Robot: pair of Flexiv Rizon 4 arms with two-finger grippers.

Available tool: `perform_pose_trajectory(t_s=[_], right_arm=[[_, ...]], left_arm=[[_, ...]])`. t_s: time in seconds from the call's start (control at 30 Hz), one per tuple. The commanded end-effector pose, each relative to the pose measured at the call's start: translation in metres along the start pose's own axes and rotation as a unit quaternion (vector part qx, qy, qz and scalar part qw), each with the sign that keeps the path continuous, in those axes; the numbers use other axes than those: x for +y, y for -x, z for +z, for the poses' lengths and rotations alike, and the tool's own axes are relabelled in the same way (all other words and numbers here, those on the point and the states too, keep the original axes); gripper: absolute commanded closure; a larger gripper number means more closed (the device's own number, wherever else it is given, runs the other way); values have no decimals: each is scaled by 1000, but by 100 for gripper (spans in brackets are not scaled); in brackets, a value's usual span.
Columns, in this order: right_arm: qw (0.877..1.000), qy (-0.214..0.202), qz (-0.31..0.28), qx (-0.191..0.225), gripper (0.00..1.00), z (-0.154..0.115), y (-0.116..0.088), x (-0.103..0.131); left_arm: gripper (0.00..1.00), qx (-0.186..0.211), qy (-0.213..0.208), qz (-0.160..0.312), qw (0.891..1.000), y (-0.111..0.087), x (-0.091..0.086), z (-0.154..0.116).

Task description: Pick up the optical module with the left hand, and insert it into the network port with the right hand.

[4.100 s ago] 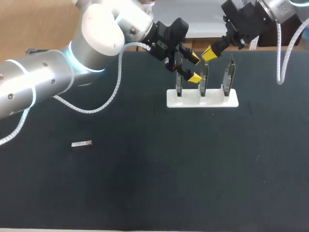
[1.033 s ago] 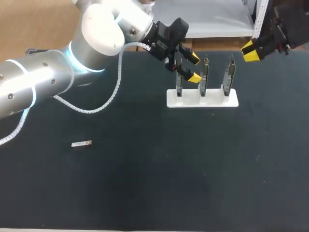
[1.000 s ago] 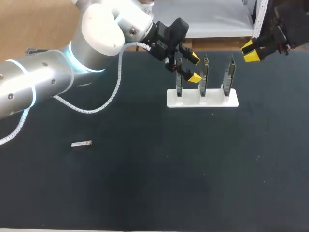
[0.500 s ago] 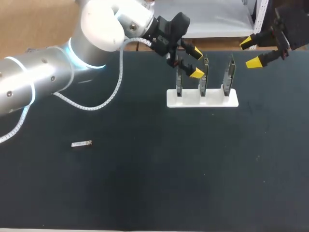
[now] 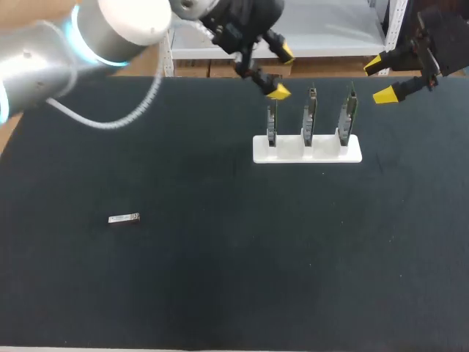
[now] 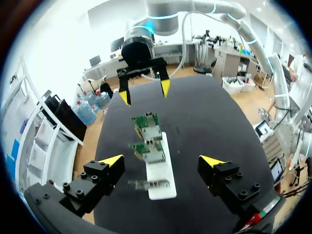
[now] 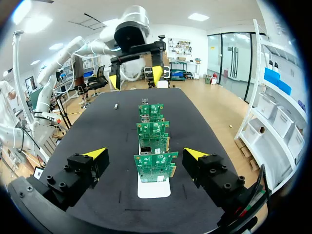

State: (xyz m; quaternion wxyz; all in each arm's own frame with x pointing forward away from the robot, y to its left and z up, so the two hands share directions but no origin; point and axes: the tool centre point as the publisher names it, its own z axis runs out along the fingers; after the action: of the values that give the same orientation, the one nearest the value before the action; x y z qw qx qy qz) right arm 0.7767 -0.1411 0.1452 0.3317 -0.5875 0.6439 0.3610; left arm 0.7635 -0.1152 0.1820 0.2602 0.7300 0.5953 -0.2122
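Above the left end of the white stand (image 5: 308,152), toward the far edge, the left fingers (image 5: 278,92) hang released and spread wide, with nothing between them. From the left wrist, the stand (image 6: 161,183) lies ahead of and below these fingers (image 6: 111,161), in line with the gap between them.

Off the stand's right end, the right fingers (image 5: 386,95) are also spread and hold nothing. They sit at the far right corner of the surface (image 5: 220,293), well apart from the stand. From the right wrist, the stand (image 7: 153,189) lies ahead between these fingers (image 7: 95,153), seen end-on.

The stand sits close to the far edge and holds three circuit boards (image 5: 310,116) upright in a row, one to a slot, none touching another.

From the stand toward the near edge, and out to its left, runs a broad stretch of dark surface. The optical module (image 5: 124,218) lies flat on it, alone, well to the left of the stand and nearer the front, far from both sets of fingers.
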Motion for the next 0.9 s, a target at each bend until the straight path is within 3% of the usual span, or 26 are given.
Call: perform_pose_trajectory(t_s=[0.03,0.23,0.43,0.6,0.7,0.9], right_arm=[[1000,-3,-1,0,0,0,0,3],[1000,-3,-1,0,0,0,0,3],[1000,-3,-1,0,0,0,0,3],[1000,-3,-1,0,0,0,0,3],[1000,-3,-1,0,0,0,0,3],[1000,-3,-1,0,0,0,0,3]], left_arm=[[0,96,41,7,995,-16,-45,-50],[0,210,57,-16,976,-53,-82,-83],[0,298,43,-54,952,-99,-124,-94],[0,338,45,-93,935,-136,-157,-99],[0,355,24,-105,928,-155,-174,-96],[0,353,21,-128,927,-187,-197,-92]])
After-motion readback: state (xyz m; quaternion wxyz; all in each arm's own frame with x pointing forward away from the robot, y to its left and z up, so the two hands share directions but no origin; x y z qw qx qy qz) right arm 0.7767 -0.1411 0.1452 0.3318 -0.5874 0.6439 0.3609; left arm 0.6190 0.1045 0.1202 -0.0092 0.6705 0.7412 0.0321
